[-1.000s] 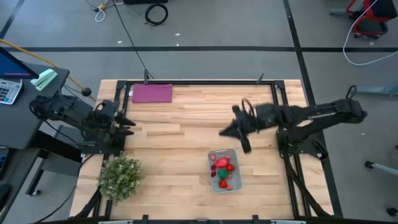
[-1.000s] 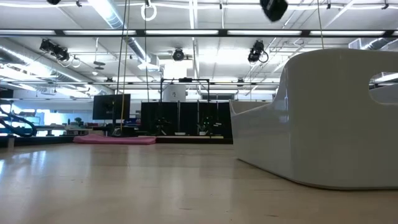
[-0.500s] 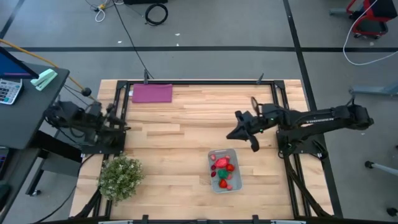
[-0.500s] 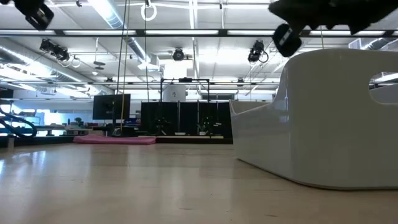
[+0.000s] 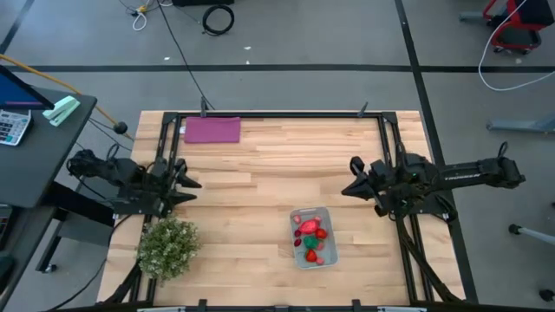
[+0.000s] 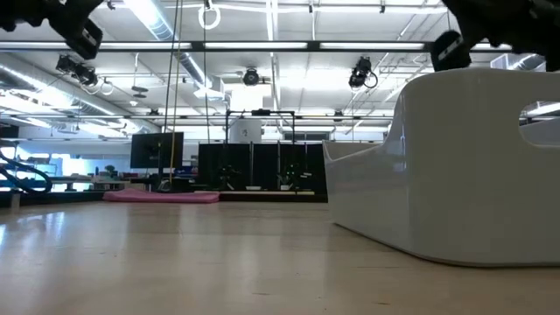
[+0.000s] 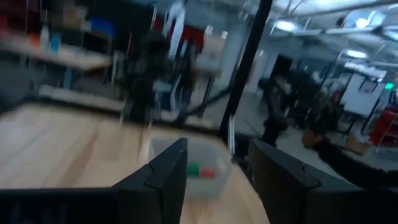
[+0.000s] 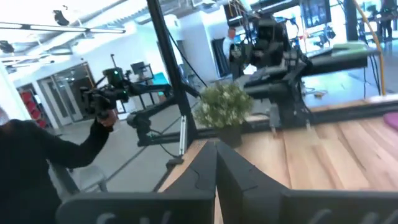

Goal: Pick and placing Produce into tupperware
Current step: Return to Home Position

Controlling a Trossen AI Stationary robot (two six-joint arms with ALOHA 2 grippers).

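The grey tupperware point(image 5: 312, 236) stands on the table's near right part and fills the right of the low view point(image 6: 464, 166). Several red produce pieces point(image 5: 310, 229) and one green piece point(image 5: 310, 243) lie inside it; the left wrist view also shows them point(image 7: 200, 170). My left gripper point(image 5: 184, 178) hovers open at the table's left edge, beyond the plant, pointing toward the tupperware point(image 7: 186, 163). My right gripper point(image 5: 347, 188) hovers shut near the right edge, right of and beyond the tupperware; its fingers meet in the right wrist view point(image 8: 216, 168).
A bushy pale-green plant point(image 5: 168, 246) stands at the near left corner, also seen in the right wrist view point(image 8: 224, 106). A flat purple rectangle point(image 5: 212, 130) lies at the far left. The black frame rails point(image 5: 277, 113) run round the table. A person stands in the room beyond point(image 8: 37, 155).
My right gripper has drawn back from the table's middle toward the right edge, away from the tupperware. My left gripper has come lower and a little toward the table's middle, entering the low view. The tupperware and produce have stayed put.
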